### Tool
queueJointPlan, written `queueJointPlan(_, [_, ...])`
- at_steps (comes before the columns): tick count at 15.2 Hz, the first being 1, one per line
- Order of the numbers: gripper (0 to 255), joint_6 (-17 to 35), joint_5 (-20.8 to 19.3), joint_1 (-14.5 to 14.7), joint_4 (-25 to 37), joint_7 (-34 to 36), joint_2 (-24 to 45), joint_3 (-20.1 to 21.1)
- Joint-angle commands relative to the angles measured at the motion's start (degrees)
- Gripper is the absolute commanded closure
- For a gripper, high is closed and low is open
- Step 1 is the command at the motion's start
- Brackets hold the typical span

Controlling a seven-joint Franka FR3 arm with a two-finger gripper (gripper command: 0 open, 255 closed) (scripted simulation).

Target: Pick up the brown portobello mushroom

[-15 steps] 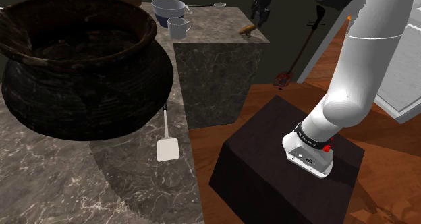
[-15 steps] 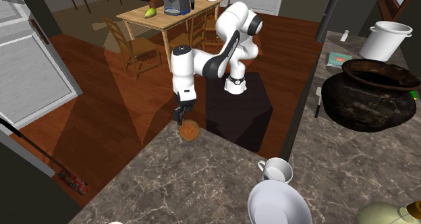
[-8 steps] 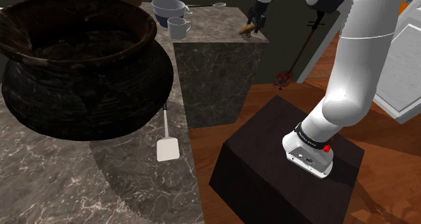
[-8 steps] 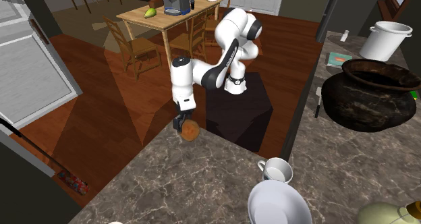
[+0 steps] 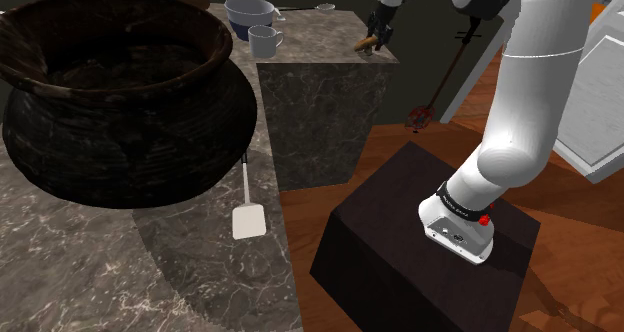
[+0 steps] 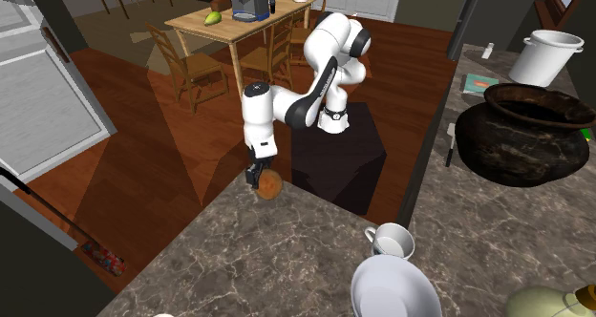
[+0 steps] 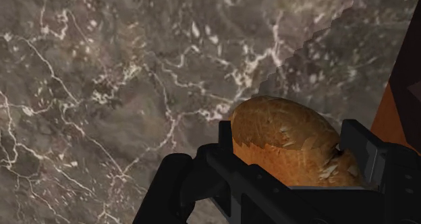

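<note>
Pincer [image 7: 291, 163] [image 6: 256, 179]: mine, clenched on the mushroom, with 1 of my 2 black fingers [image 7: 225, 143] pressed against each side of it.
Mushroom [image 7: 283, 140] [image 6: 271, 183] [image 5: 366, 43]: brown and rounded with a rough, flaky skin, caught between my fingertips. I cannot tell whether it rests on the stone or sits just off it.
Counter [image 7: 101, 88] [image 6: 267, 258]: grey stone with pale veins, directly under my pincer and spreading out beyond the fingertips. Its corner edge runs just beside the pincer.
Floor [image 6: 172, 153]: reddish wood, past that edge and lower down.
Mug [image 5: 265, 41]: pale, on the same counter, well apart from my pincer.
Bowl [image 5: 248, 15]: just behind the mug, farther from my pincer.
Pot [image 5: 110, 90]: large and dark, on another counter, far from my pincer.
Spatula [image 5: 247, 215]: white, lying beside the pot.
</note>
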Motion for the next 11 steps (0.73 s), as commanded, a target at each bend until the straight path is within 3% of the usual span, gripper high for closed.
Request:
queueJointPlan(1, [255,-0.02,0.01,0.06,-0.08,0.00,0.02,0.06])
queueJointPlan(11, [255,-3.91,-1.22,0.23,2.62,0.83,-1.43,-0.63])
